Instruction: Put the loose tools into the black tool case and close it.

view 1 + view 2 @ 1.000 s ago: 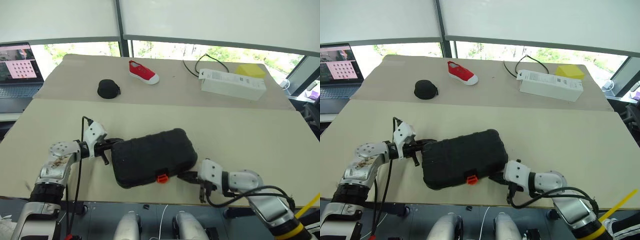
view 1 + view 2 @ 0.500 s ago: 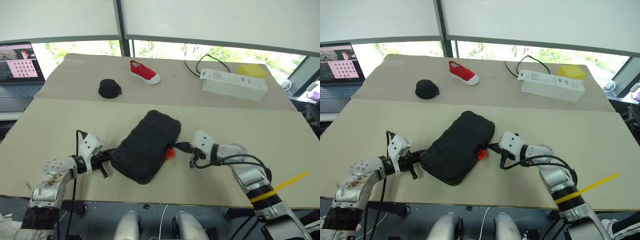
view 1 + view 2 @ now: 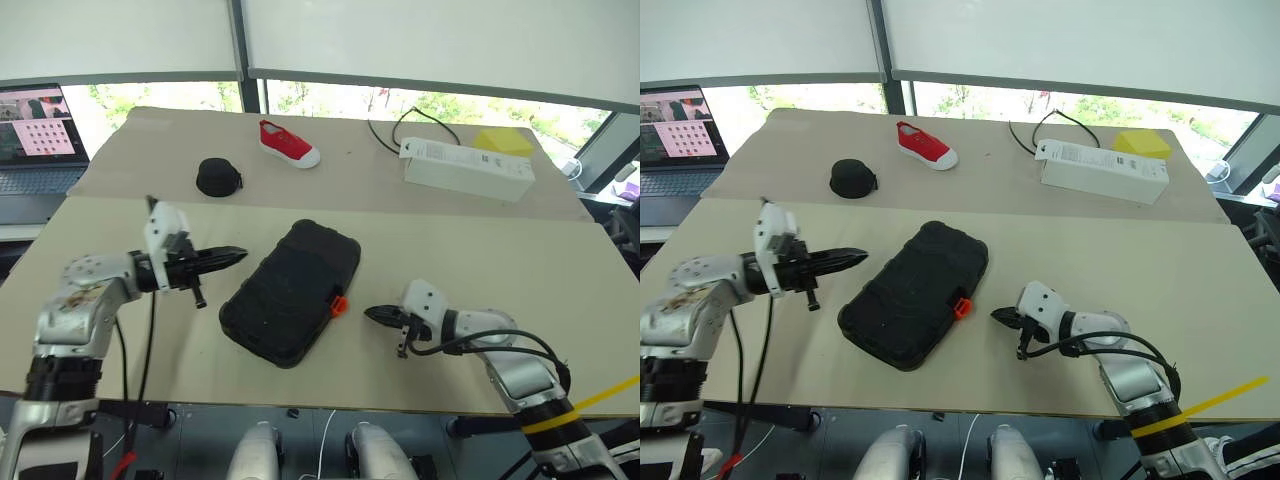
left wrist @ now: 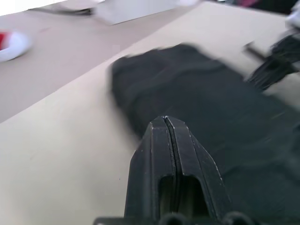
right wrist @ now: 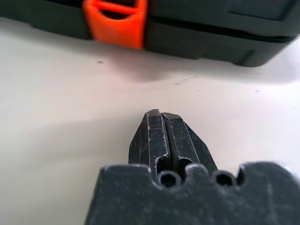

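Observation:
The black tool case lies closed and diagonal on the table, its orange latch facing my right side. My left gripper hovers shut just left of the case's far end, pointing at it without touching. In the left wrist view the shut fingertips stand before the case. My right gripper is shut and empty on the table, a short gap right of the latch. The loose tools are out of view.
On the far table lie a red shoe, a small round black pouch, a white box with a black cable, and a yellow block. A laptop stands at far left. The table's front edge is close below the case.
The case swung from crosswise to diagonal and now rests still. My left gripper has lifted off its near-left end and risen. My right gripper has drawn back from the latch toward the front edge.

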